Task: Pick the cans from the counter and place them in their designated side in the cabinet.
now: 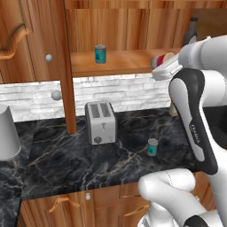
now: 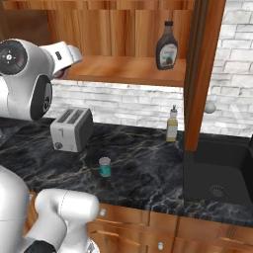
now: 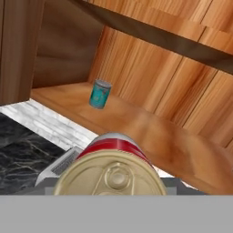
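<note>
At the far left of the left base view a pale grey upturned vessel (image 1: 6, 133) stands on the black marble worktop (image 1: 66, 164), and beside it the open cabinet (image 1: 66, 66) drops its brown post to the stone. On the cabinet's plank shelf (image 1: 128, 62) a teal can (image 1: 100, 54) stands upright toward the left end, well apart from everything else there. Below it, a silver toaster (image 1: 100, 122) sits on the worktop near the brick wall. Further right, a second teal can (image 1: 152, 146) stands upright on the worktop by itself, out in front of the toaster and clear of it. Above that, at shelf height, the gripper (image 1: 163, 62) reaches in over the shelf's right part with a red can (image 1: 164, 59) between the jaws, which are closed on it; in the hand view its red band and golden top sit close before the camera, above the shelf board. At the shelf's far right stands a tall dark bottle (image 2: 167, 49), and below it on the worktop a small yellowish bottle (image 2: 172, 124), next to a black sink (image 2: 217, 173).
</note>
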